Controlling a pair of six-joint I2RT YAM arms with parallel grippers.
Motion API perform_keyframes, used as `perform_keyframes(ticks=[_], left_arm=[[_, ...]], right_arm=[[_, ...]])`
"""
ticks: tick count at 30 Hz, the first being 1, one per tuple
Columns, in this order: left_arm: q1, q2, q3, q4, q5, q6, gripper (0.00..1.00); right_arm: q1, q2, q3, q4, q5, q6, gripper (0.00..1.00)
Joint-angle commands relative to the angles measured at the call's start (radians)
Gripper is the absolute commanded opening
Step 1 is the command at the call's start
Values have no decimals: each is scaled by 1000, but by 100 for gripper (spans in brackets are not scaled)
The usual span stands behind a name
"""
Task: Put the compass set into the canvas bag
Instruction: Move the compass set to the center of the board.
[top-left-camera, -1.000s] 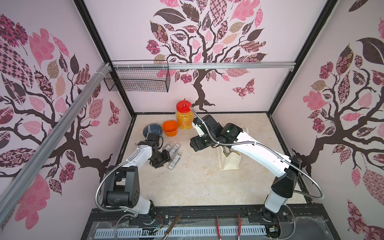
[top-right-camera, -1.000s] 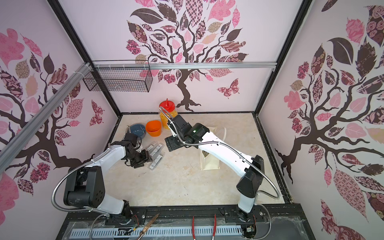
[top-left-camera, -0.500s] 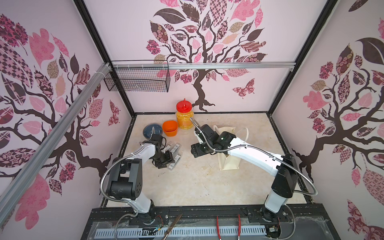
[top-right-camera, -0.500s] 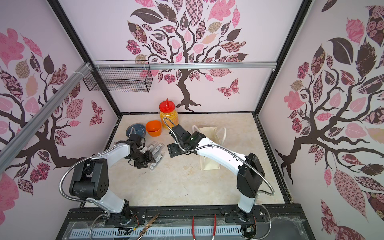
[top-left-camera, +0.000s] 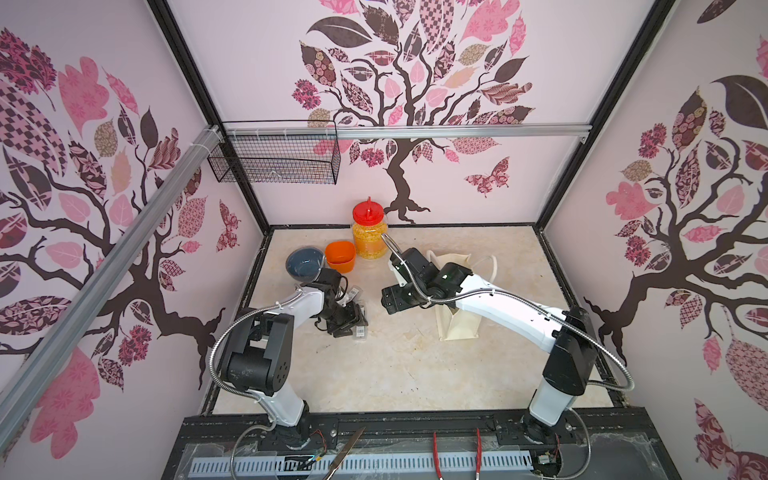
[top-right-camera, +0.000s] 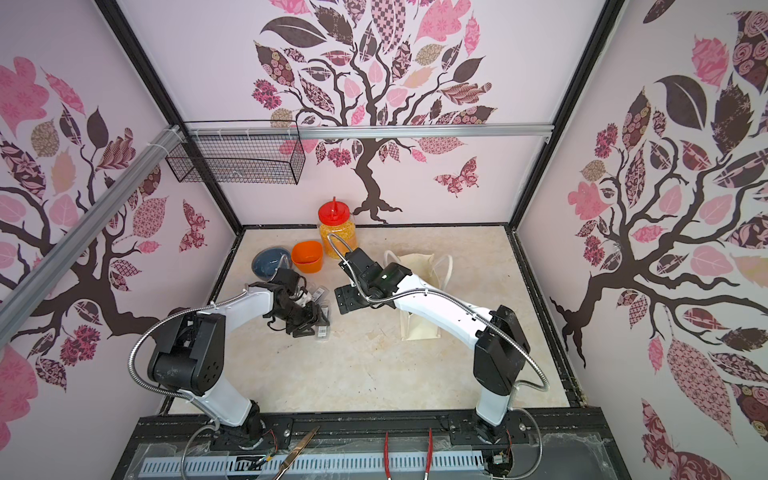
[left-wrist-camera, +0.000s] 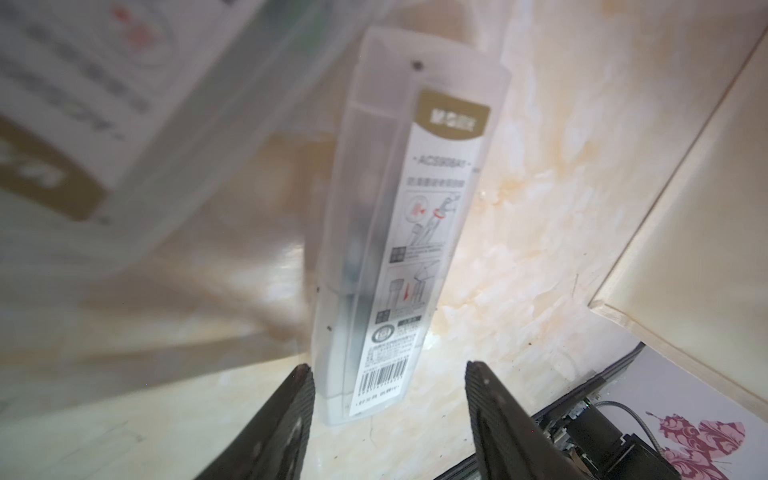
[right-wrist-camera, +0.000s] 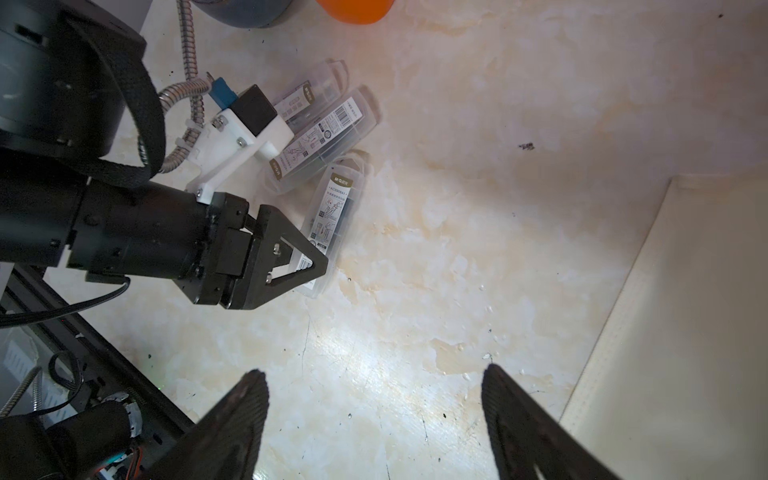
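Several compass sets in clear plastic cases lie together on the table's left-middle. My left gripper is open, low over the nearest case, and the barcode end of that case lies between its fingertips, closer to one finger. In both top views this gripper covers part of that case. My right gripper is open over bare table, empty, between the cases and the cream canvas bag. The right arm crosses over the bag, hiding its middle.
At the back left stand an orange cup, a blue bowl and a red-lidded jar of yellow grains. A wire basket hangs on the back wall. Scissors and red-handled pliers lie on the front rail.
My left gripper has slid right onto the cases, over the nearest one's end. The right gripper has come lower and a little forward, its jaws opening wider.
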Motion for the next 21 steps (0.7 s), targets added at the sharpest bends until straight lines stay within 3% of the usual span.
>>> perform_keyframes(ticks=[1,7,14,21], left_arm=[[-7,-1,28,72,59,-59,62],[18,-99,29,21,-28,-83,62],[245,-304,-36,17,5,-105,63],[435,-355,-52,-22,38,-71,63]], right_arm=[[-20,17,46,-38,10,-23,83],[-23,40,79,-65,2,-42,83],[5,130,179,-147,7,-67,82],[43,284,294,-172,-53,-49,81]])
